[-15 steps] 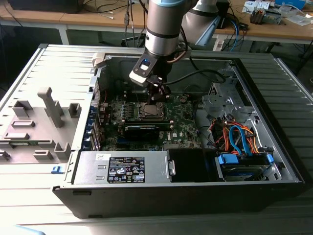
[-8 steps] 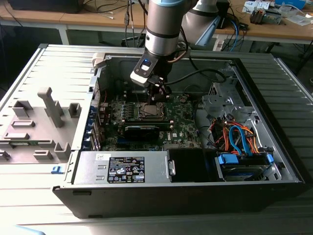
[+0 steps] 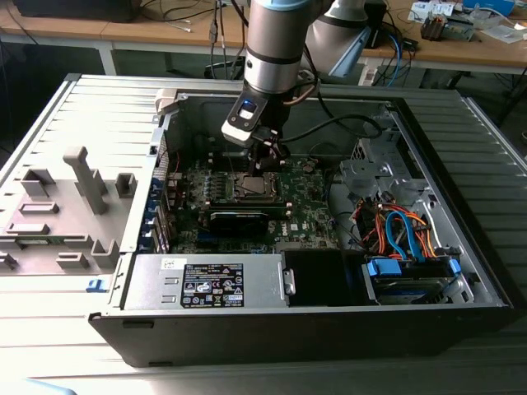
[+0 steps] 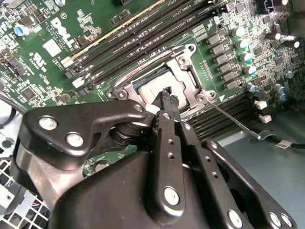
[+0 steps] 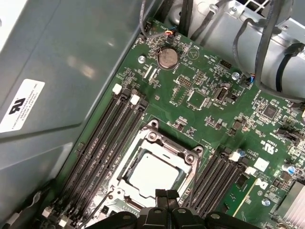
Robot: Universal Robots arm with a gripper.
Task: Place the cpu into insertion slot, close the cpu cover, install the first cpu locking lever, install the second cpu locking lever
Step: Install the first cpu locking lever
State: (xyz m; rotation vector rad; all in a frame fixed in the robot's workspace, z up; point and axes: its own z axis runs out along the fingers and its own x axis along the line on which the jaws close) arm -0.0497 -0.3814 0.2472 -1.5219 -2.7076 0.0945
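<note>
Cpu seated and cover down; the levers look undone

The cpu (image 5: 155,172) lies flat in the insertion slot (image 3: 257,186), pale face up. The cpu cover (image 5: 167,144) appears lowered around it, framing that face, so I judge the first two steps done. In the second wrist view a thin locking lever (image 4: 234,120) sticks out sideways from the socket's corner over the dark card slots, so at least one lever looks unlatched; I cannot make out the other. The arm (image 3: 276,41) reaches straight down into the open computer case (image 3: 329,333), towards its far side and the exterior view's left. The hand (image 5: 167,194) hangs just over the socket's edge, fingertips (image 4: 167,97) pressed together and holding nothing. Whether they touch the cover I cannot tell.
</note>
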